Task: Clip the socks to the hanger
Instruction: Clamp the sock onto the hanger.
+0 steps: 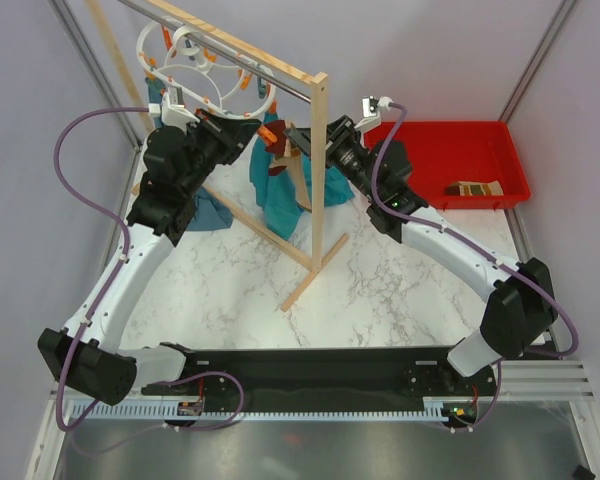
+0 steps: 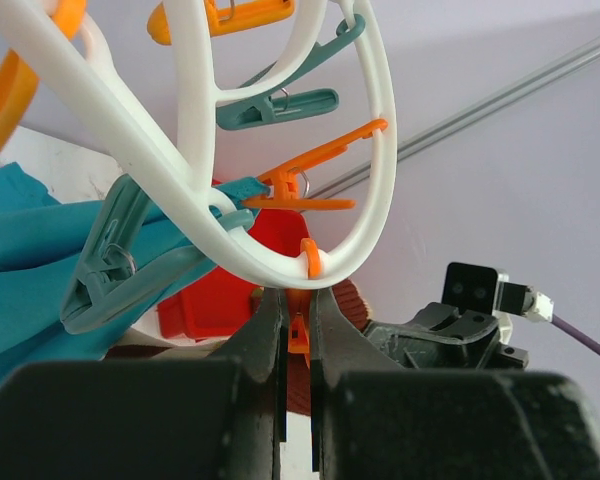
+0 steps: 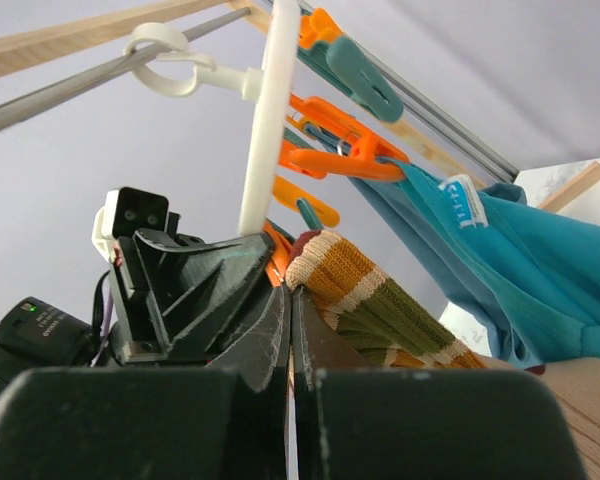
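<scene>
Brown-striped sock (image 3: 365, 300), cuff up (beside orange clip (image 2: 298, 335))

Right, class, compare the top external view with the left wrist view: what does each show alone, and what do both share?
Only the top view: a small brown-and-cream striped sock lying in the red plastic tray, and the wooden rail-and-post rack. Only the left wrist view: the wire springs in the plastic clips. Both: the left pincer shut on a small orange plastic clip, the white plastic ring hanger and teal cloth.
</scene>
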`<state>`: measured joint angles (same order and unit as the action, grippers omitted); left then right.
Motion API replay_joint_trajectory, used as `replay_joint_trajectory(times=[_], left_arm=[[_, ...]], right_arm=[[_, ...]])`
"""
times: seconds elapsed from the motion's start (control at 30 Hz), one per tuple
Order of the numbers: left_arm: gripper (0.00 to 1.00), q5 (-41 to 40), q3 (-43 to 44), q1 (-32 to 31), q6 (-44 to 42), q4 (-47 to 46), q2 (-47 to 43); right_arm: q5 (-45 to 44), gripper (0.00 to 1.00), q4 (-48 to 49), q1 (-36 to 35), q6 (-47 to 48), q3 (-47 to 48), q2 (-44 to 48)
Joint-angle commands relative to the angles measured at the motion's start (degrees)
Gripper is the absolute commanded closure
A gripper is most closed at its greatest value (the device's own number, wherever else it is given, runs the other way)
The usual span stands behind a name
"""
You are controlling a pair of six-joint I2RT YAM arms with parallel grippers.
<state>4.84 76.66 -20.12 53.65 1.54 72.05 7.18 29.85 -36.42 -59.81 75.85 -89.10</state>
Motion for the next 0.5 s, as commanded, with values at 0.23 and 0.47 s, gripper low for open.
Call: replay_joint_trajectory(times=[0.23, 0.47], left_arm=[[0.98, 3.5, 0.4, -0.3, 7.8, -1.3, -1.2], [0.98, 3.1, 0.1, -0.2, 9.9, -1.1, -1.7]], right_arm=[[-0.2, 1.00, 5.7, 0.3, -0.7, -2.3, 0.8], [-0.8, 1.00, 7.1, 1.1, -0.6, -5.3, 3.7]])
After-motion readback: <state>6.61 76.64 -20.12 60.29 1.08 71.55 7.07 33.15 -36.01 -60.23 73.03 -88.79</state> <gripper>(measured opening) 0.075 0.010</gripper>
